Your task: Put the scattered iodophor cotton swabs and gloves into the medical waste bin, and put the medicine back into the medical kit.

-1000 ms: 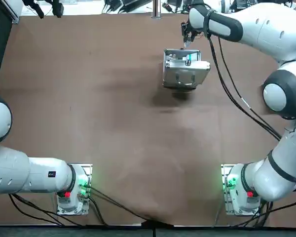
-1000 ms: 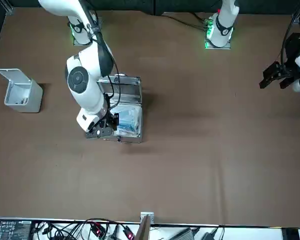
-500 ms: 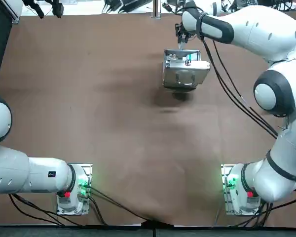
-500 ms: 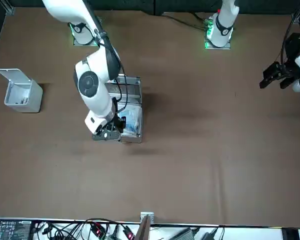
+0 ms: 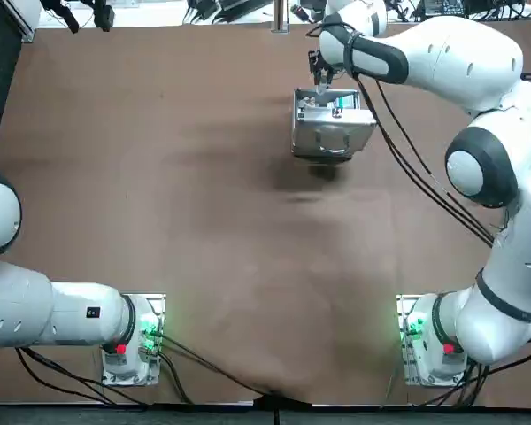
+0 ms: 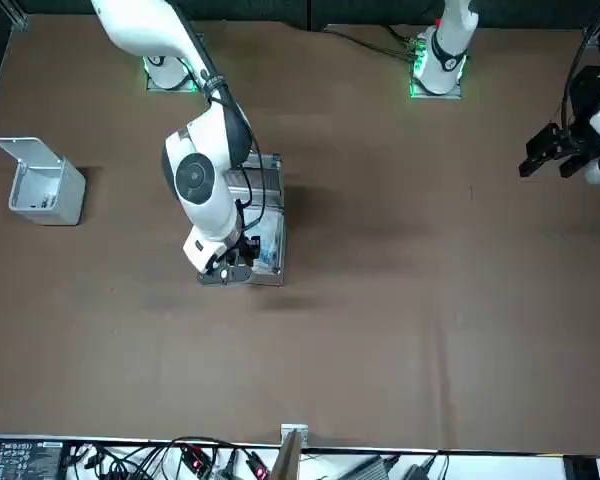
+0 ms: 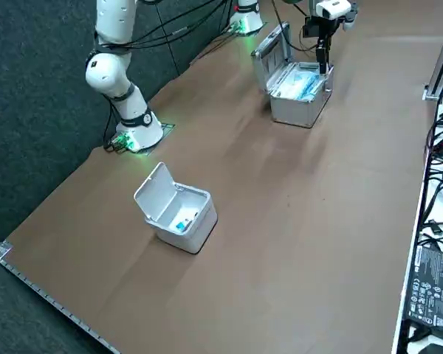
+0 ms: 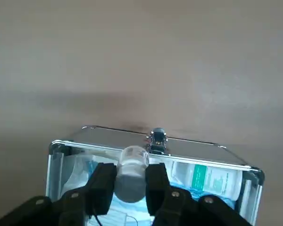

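My right gripper (image 8: 130,186) is shut on a small medicine bottle (image 8: 132,170) with a pale rounded cap. It hangs just over the open silver medical kit (image 8: 188,141), near the kit's far wall. The kit holds blue-and-white packets and a white box with teal print (image 8: 212,178). In the top view the gripper (image 5: 319,75) is at the far edge of the kit (image 5: 332,137). The side view shows the gripper (image 7: 323,53) above the kit (image 7: 299,92), whose lid stands upright. The white waste bin (image 7: 179,212) stands open, with something blue inside.
The waste bin (image 6: 42,187) sits far off on the robot's right side of the brown table, its lid tipped back. Cables and a power strip (image 7: 432,284) lie past the table's far edge.
The right gripper, still holding the bottle, has shifted a little toward the robot's left along the kit's far side. The kit and the bin have not moved.
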`<state>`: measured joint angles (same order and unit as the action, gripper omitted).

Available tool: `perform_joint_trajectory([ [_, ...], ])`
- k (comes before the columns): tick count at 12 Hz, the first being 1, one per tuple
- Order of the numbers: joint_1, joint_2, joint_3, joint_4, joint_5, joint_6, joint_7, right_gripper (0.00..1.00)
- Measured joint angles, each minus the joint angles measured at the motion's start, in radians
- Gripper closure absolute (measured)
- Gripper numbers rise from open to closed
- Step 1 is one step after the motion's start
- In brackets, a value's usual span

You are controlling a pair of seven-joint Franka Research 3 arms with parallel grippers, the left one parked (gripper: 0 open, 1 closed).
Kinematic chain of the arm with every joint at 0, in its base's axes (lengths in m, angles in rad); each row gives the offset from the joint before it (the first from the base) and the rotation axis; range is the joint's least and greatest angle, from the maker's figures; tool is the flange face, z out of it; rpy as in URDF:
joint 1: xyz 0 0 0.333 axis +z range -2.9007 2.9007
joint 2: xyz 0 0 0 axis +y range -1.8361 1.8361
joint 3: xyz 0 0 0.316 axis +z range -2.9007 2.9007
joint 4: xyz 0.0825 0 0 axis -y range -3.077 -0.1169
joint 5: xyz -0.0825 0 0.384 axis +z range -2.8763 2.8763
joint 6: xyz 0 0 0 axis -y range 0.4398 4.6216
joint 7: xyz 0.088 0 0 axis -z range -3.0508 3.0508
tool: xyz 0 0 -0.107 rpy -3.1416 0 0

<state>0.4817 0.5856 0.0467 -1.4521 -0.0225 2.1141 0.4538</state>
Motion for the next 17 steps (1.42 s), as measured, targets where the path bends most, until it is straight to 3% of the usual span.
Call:
perform_joint_trajectory([
  [5,0.005,0.001,-0.001,0.002,-0.006,-0.015,0.002,0.61],
  [9,0.006,0.000,-0.002,0.010,-0.006,-0.097,0.009,0.61],
  [17,0.006,0.013,-0.003,0.008,-0.006,-0.093,0.031,0.61],
])
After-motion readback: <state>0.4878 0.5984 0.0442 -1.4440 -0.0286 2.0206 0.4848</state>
